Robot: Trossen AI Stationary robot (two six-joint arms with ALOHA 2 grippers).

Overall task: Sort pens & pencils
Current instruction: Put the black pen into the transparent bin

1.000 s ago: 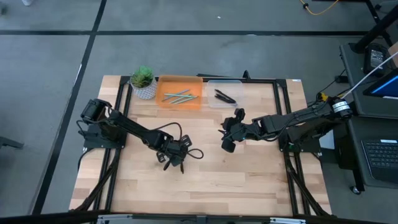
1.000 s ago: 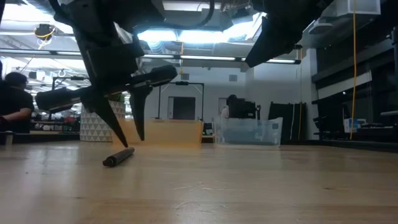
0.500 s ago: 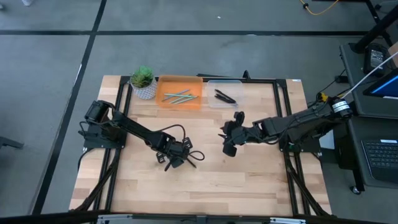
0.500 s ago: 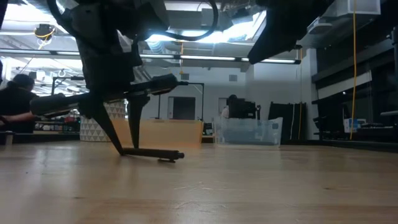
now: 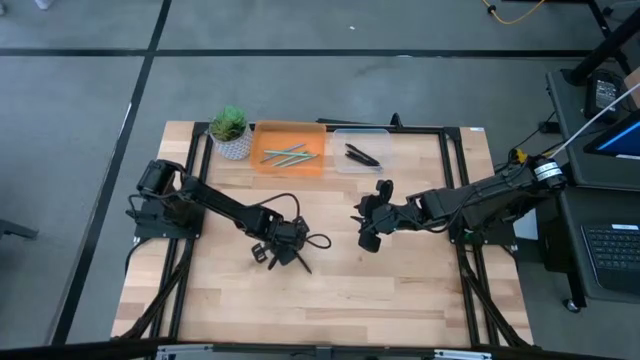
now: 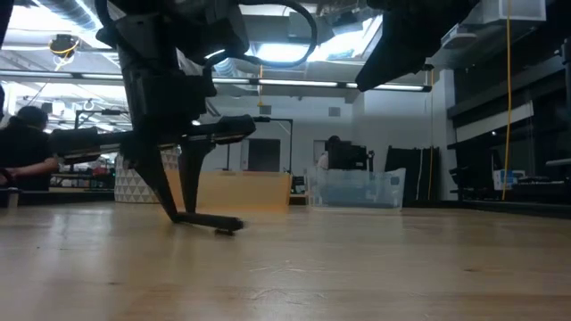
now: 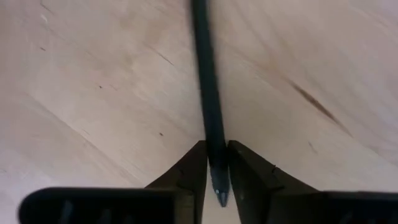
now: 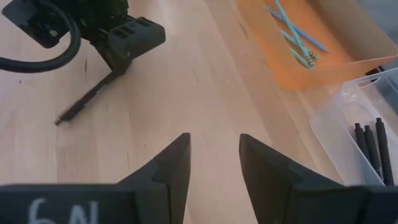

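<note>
One black pen lies on the wood table near its middle; it also shows in the high view and the right wrist view. My left gripper stands over one end of it, fingers pointing down, shut on the pen. My right gripper hovers open above the table to the pen's right, touching nothing. An orange tray at the far edge holds several light blue-grey pencils. A clear box beside it holds black pens. My left gripper pinches the black pen near one end between its two fingertips. The fingers come from above, pointing down, and lie across the pen. The pen stays nearly flat, its free end resting on the table.
A small potted plant in a patterned pot stands left of the orange tray. Black cable loops hang by my left wrist. A dark frame borders the table. Bare wood lies along the near edge. A person sits in the room beyond.
The left gripper has come down to the table and its fingers have drawn together on the pen's end. The pen has turned about on the table: it first pointed toward the near edge and now lies crosswise, its free end swung toward the right. The right arm barely moved.
</note>
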